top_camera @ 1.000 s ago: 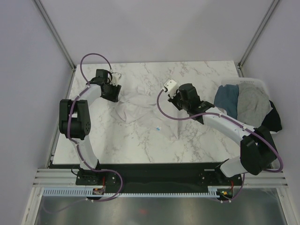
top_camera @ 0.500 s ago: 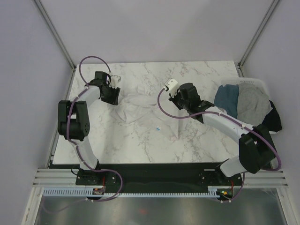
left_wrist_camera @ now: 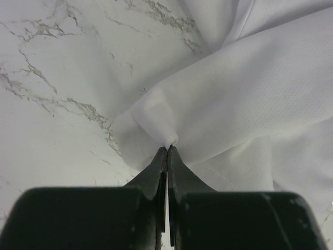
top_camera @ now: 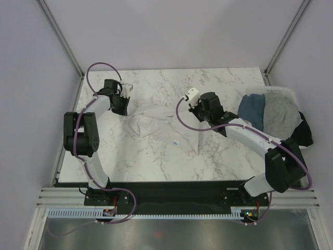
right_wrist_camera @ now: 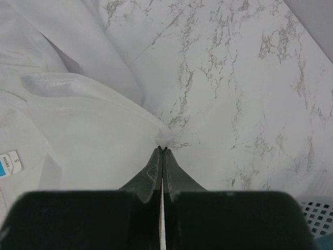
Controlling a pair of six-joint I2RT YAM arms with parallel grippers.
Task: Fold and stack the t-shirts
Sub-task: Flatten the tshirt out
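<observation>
A plain white t-shirt (top_camera: pixel 151 119) lies crumpled across the middle of the marble table (top_camera: pixel 156 156). At its left end my left gripper (top_camera: pixel 122 105) is shut on a pinch of the white cloth (left_wrist_camera: pixel 171 136), jaws pressed together. On the right side my right gripper (top_camera: pixel 200 112) is shut on a corner of the same white t-shirt (right_wrist_camera: pixel 165 138), held up well above the marble. A small size tag (right_wrist_camera: pixel 9 162) shows on the cloth. Teal-blue (top_camera: pixel 252 111), light grey (top_camera: pixel 280 114) and black (top_camera: pixel 303 133) t-shirts lie piled at the right.
A white plastic bin (top_camera: pixel 281 91) holds the coloured shirts at the table's right edge; its mesh corner (right_wrist_camera: pixel 317 211) shows near my right gripper. A purple cable (top_camera: pixel 99 67) loops above the left arm. Frame posts rise at the back corners.
My left gripper has closed on the white t-shirt's left end and the cloth still lies slack between the two grippers. The right gripper stays shut on its corner.
</observation>
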